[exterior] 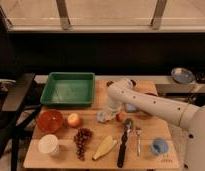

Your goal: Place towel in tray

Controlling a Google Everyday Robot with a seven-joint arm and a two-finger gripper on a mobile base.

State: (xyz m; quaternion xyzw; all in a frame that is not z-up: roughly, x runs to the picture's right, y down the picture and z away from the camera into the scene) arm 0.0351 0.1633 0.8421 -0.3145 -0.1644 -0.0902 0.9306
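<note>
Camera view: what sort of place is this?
Likely a staged kitchen tabletop in a lab: a wooden table bearing grapes, cutlery and a green tray, under a window. The tool sits mid-table at the towel.

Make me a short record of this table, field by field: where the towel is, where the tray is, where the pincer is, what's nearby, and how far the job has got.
towel: on the wooden table, to the right of the apple in the picture, outside the tray
tray: green, at the back left
pincer: lowered at the towel
nearby: orange bowl, grapes, banana
status: towel not yet in tray
</note>
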